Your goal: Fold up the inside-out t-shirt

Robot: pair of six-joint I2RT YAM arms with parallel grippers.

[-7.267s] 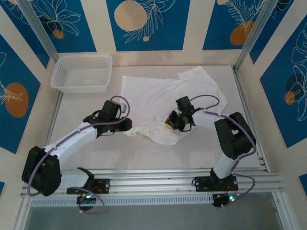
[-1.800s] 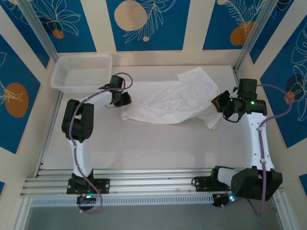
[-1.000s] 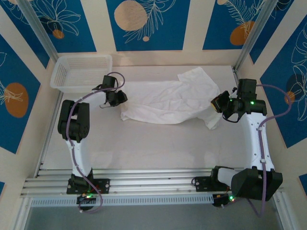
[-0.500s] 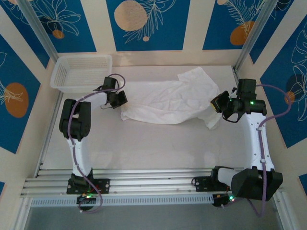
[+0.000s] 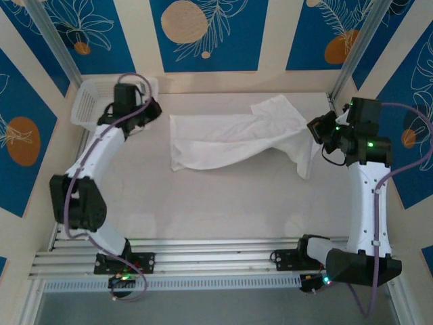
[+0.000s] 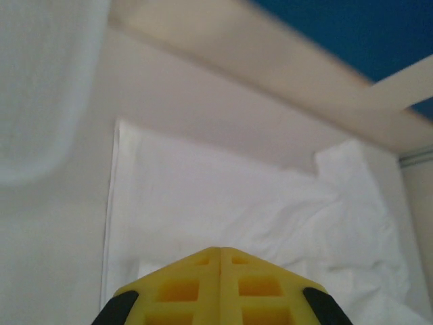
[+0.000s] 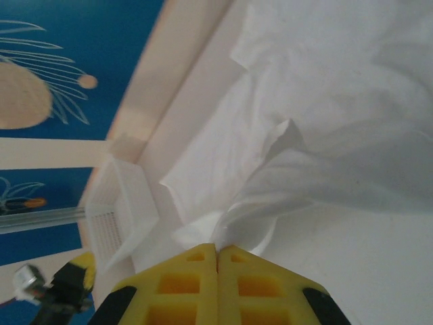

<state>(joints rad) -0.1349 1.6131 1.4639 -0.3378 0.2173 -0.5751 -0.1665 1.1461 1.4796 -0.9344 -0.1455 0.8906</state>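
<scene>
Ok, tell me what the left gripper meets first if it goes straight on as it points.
Most likely the t-shirt: in the left wrist view its cloth lies right ahead of the shut left gripper, though depth is unclear.

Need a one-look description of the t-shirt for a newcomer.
On the pale table, look at the far half, between the two arms. The t-shirt is the wide, wrinkled white cloth, its right end at the right pincer. Unlike the rigid white mesh basket in the far-left corner, it is soft and plain.
</scene>
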